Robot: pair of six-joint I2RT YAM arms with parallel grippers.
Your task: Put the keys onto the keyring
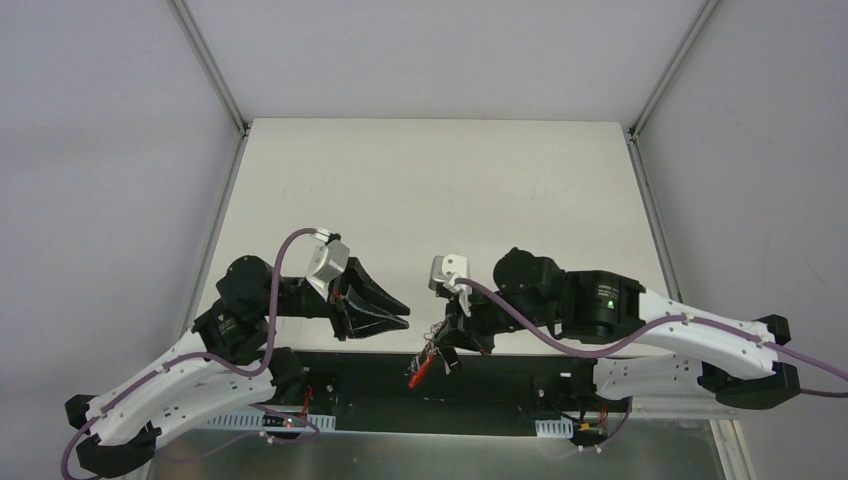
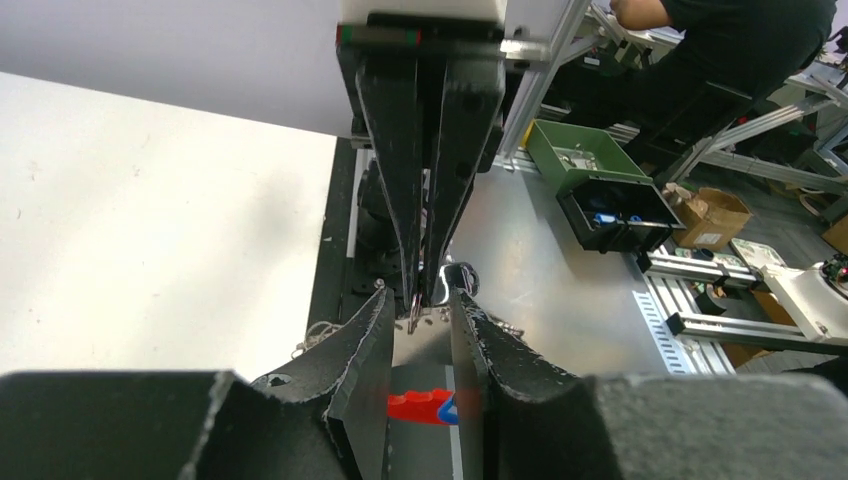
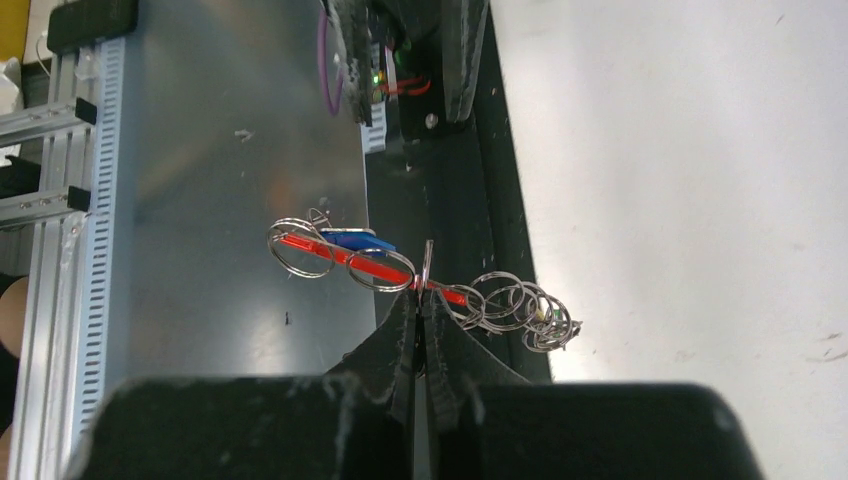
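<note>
My right gripper (image 3: 420,300) is shut on the keyring (image 3: 427,262), a thin silvery loop seen edge-on, with its red section (image 3: 330,250) running across just past the fingertips. Several small silver split rings (image 3: 515,305) hang along it, with small green and yellow bits among them. A blue key head (image 3: 355,238) lies against the red part. In the top view the right gripper (image 1: 447,350) holds this bundle (image 1: 417,373) over the black strip at the table's near edge. My left gripper (image 1: 400,312) is open just left of it. In the left wrist view its jaws (image 2: 420,312) frame the red and blue pieces (image 2: 428,406).
A black strip (image 1: 500,385) runs along the table's near edge, with a grey metal plate (image 3: 230,150) beyond it. The white tabletop (image 1: 430,190) stretches behind the arms. A green bin (image 2: 575,155) and a black box (image 2: 620,215) stand off the table.
</note>
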